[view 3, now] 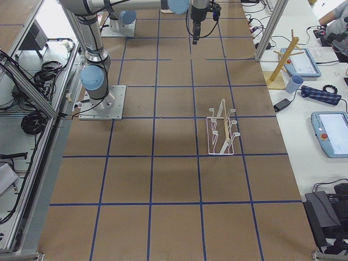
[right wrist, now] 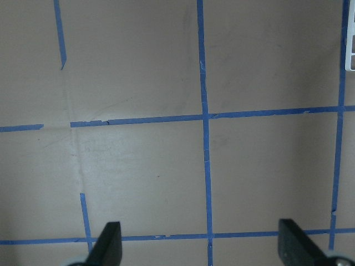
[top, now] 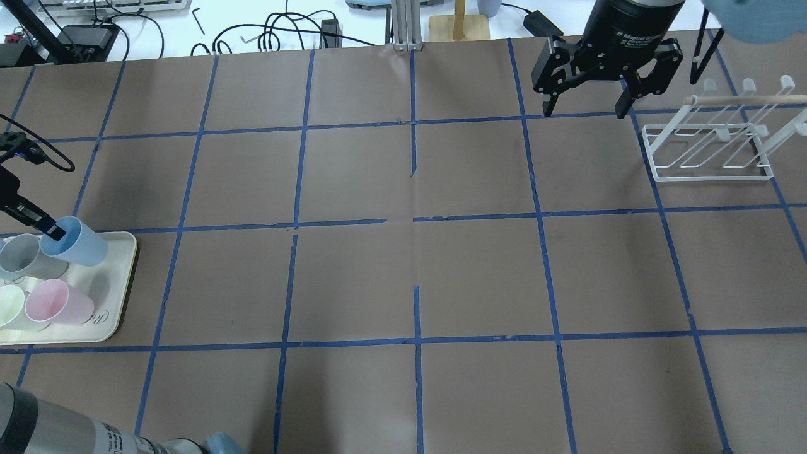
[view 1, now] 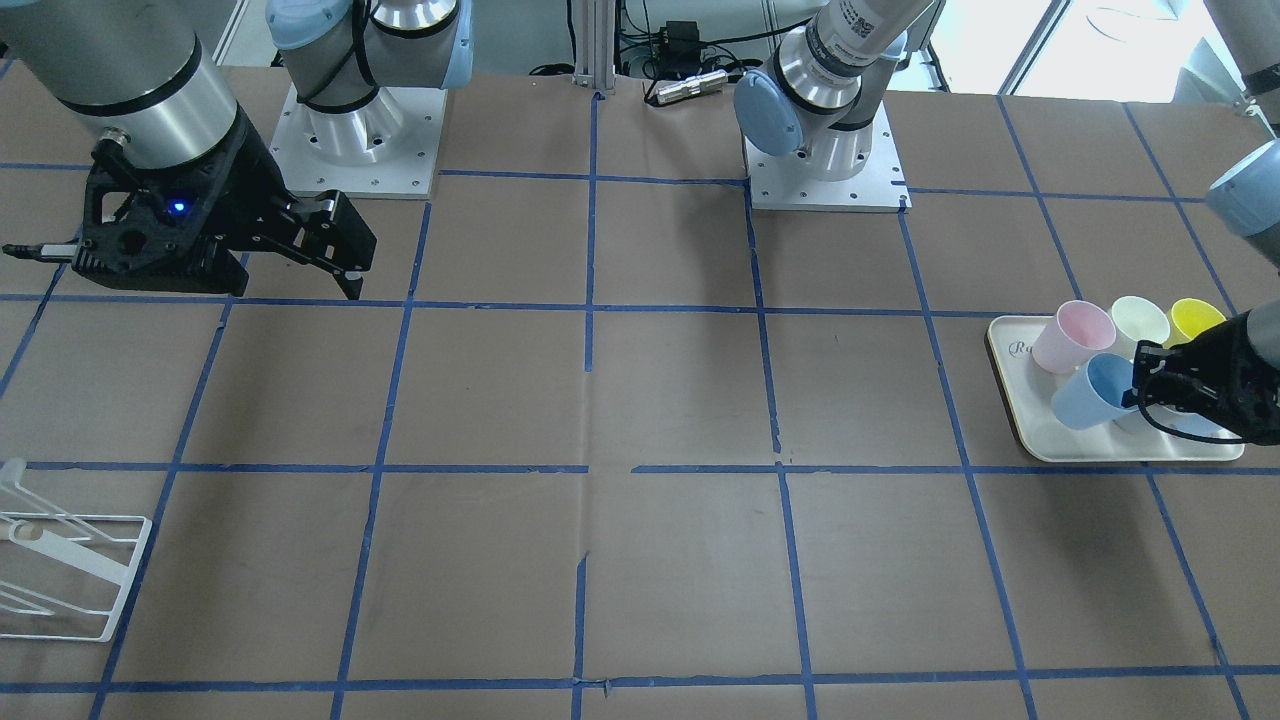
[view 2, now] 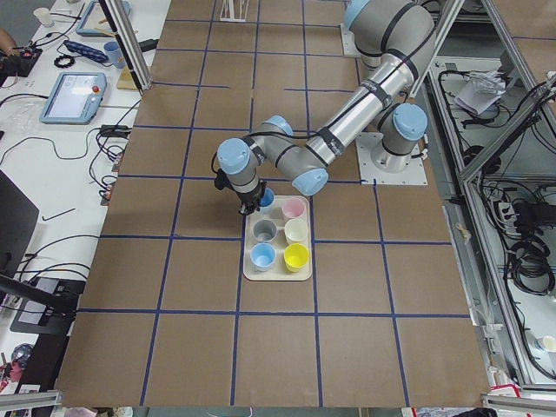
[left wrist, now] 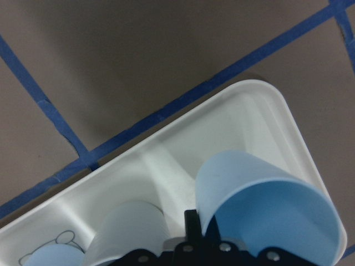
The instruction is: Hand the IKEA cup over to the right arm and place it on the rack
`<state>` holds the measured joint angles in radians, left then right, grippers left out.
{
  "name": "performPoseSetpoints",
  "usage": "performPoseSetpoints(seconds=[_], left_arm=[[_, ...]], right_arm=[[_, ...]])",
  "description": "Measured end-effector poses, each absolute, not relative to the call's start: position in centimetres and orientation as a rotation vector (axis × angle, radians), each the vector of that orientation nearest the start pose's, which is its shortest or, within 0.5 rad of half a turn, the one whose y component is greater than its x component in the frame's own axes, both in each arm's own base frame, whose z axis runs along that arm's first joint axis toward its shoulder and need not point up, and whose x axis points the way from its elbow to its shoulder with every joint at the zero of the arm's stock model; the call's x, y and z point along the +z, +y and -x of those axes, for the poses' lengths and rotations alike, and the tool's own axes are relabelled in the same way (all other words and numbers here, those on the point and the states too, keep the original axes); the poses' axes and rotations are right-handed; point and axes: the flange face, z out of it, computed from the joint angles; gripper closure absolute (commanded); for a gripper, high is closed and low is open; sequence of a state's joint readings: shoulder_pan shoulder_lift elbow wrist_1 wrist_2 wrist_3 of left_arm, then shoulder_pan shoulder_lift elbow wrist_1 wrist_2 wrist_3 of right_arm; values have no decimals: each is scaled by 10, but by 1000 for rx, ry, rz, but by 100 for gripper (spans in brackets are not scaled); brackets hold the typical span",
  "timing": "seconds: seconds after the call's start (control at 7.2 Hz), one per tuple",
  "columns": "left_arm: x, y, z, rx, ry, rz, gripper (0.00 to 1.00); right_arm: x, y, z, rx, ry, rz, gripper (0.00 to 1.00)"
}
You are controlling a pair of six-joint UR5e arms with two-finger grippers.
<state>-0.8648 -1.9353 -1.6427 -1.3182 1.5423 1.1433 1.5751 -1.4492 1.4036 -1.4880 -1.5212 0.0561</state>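
**A rim pinch opens the handover.** The left tool [top: 55, 231] appears clamped on the lip of the IKEA cup [top: 79, 243]. The cup sits in a corner of the white tray [top: 123, 296], midway along the left edge of the surface [top: 403, 252]. One finger seems to sit inside the mouth and one outside. A grey cup [top: 25, 258] crowds it just beside.

The pale blue tumbler looks light, thin-walled and unbreakable. Its lip probably flexes under a hard squeeze, and its smooth taper could slide through a loose hold. The rim pinch leaves the outer wall free, so the receiving grip likely belongs across the body, below the lip.

The right tool [top: 586, 113] hangs with its jaws wide apart and empty near the far-right corner. The white wire rack [top: 712, 161] is just beside it, well apart from the cup.
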Motion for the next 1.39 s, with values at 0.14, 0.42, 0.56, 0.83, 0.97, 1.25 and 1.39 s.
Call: performPoseSetpoints(seconds=[0.14,0.42,0.56,0.83,0.97,1.25,1.39], left_arm=[[301,-540,-260,88,3366,-571,100],[348,-557,-201,75,3645,-250,100],[366,-565,-162,102,3769,-114,100],[386,-567,-92,217,4035,141,100],[391,-566,-61,293,4150,265,100],[396,-569,-3,385,4327,519,100],[397,-573,30,407,4398,647,100]], right_arm=[[499,-539,-140,59,3091,-82,0],[500,-539,-140,52,3085,-78,0],[501,-539,-140,47,3078,-66,0],[504,-540,-139,26,3069,7,0],[506,-541,-139,15,3067,40,0],[512,-545,-139,-58,3059,222,0],[515,-547,-139,-88,3047,343,0]])
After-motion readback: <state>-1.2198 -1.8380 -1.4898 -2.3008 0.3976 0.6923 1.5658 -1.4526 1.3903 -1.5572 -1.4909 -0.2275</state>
